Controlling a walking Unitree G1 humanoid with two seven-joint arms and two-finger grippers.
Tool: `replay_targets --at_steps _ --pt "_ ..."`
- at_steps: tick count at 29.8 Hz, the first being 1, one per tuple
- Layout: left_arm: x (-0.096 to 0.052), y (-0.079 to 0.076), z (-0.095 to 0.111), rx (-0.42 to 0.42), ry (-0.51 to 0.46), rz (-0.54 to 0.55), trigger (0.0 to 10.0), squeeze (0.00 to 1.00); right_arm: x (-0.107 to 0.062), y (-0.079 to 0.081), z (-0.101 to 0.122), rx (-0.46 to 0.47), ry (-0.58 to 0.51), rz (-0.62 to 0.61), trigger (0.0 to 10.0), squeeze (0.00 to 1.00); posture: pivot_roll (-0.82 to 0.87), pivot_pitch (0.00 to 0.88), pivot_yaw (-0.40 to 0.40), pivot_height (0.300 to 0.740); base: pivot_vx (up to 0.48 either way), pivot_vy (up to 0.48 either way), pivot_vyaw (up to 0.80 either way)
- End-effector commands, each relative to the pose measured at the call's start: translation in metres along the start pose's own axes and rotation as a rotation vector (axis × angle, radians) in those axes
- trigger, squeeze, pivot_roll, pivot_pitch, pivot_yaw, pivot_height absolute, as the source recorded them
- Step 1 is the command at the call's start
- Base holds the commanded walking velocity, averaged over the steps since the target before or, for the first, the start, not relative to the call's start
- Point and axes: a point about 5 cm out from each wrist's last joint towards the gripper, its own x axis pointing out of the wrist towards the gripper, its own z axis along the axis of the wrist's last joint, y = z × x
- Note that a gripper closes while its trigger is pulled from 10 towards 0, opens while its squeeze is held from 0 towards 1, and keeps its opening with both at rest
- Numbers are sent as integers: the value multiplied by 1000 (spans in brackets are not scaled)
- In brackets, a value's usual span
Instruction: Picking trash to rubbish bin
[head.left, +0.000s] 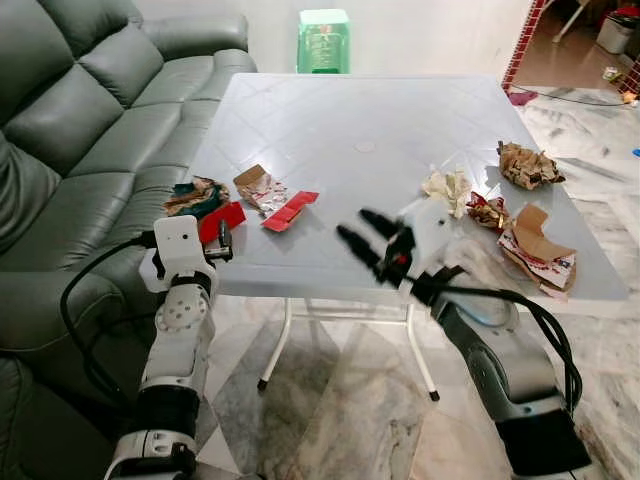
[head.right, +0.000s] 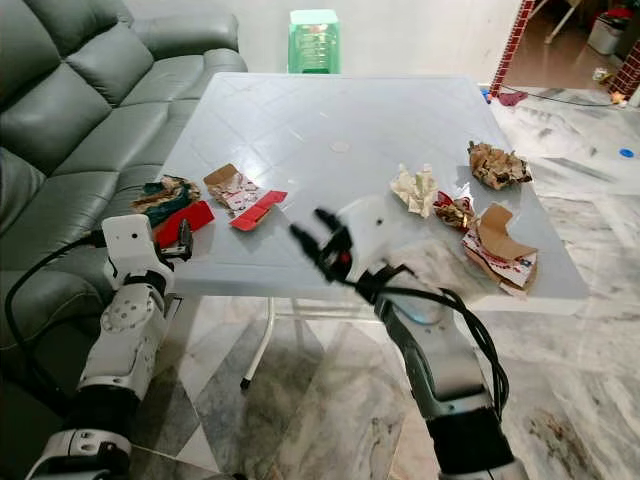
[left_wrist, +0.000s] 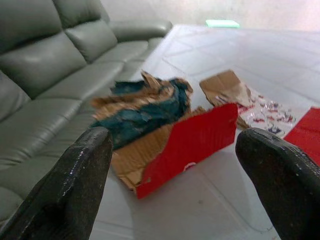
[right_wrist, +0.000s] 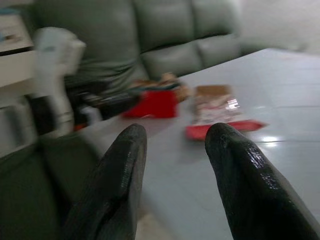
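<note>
Scattered over the near half of the table. At the left edge, a crumpled brown-and-teal wad touching a folded red card piece. Just beside, a torn printed carton flap and a flat red strip. Toward the right, a crumpled cream wrapper, a small red-and-gold wad, a brown paper ball and a torn-open printed box.

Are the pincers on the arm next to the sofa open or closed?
Open. The left gripper has its two black fingers spread wide apart, empty, with the red cardboard piece lying on the table between and beyond them.
</note>
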Motion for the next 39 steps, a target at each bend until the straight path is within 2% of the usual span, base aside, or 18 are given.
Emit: replay_targets --at_steps 1,7,14,16,17,18,28,39 --pt "2 2 -2 3 4 0 10000 0 -3 9 7 -13 -10 61 10000 0 -173 117 -17 740 0 0 0" --pt "12 4 -5 5 24 -3 10000 0 -12 18 8 -26 29 112 10000 0 -197 130 -27 740 0 0 0" --pt "23 -2 -2 -7 21 -91 10000 0 -18 24 11 -31 64 141 10000 0 -210 134 -33 740 0 0 0" --pt "24 -1 -3 0 33 -99 8392 0 -19 25 10 -35 68 145 10000 0 -214 135 -31 740 0 0 0" --pt "25 2 -4 3 43 -98 3294 0 -19 26 10 -37 72 148 10000 0 -216 135 -29 740 0 0 0" --pt "26 4 -5 0 48 -97 0 0 -19 27 10 -37 74 150 10000 0 -218 135 -28 740 0 0 0" --pt "29 10 -5 -6 54 -93 0 0 -22 29 10 -37 85 144 10000 0 -220 134 -24 740 0 0 0" --pt "28 2 -5 -33 26 -141 0 0 -20 29 9 -33 83 134 10000 0 -209 135 -23 740 0 0 0"
